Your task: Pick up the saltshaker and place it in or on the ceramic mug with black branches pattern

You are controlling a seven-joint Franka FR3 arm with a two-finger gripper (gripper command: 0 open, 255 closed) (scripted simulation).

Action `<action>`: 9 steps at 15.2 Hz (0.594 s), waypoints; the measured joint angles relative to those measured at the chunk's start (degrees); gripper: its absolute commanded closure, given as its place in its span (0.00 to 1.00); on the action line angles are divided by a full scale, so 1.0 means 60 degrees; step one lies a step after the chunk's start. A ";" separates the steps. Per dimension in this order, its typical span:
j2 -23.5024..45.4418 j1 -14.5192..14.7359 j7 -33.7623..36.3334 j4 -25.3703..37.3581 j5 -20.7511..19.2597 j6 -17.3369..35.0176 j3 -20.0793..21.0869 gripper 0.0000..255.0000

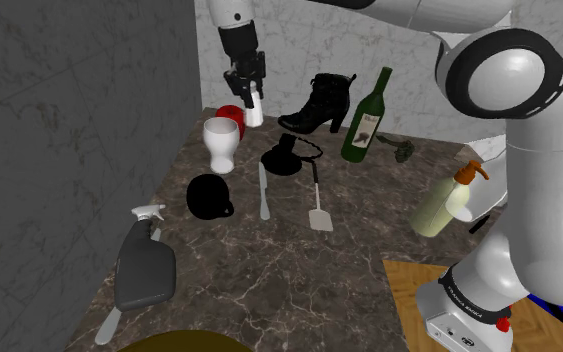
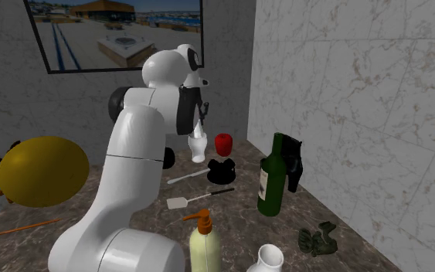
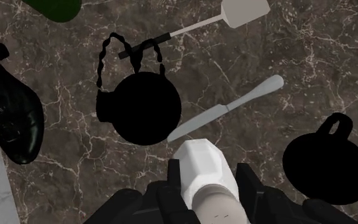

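Gripper, upper middle of the shoulder view: fingers clamped on the white saltshaker, which hangs clear above the dark marbled counter. Just below and left of it stand a red cup and a white goblet. The black mug sits left of centre, beside a knife.
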 measured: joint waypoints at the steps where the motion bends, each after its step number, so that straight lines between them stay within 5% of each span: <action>1: -0.0070 0.0160 0.0214 -0.0039 0.0035 -0.0071 0.0060 1.00; 9: 0.0511 0.1515 0.1694 0.1001 0.0120 -0.0736 0.0399 1.00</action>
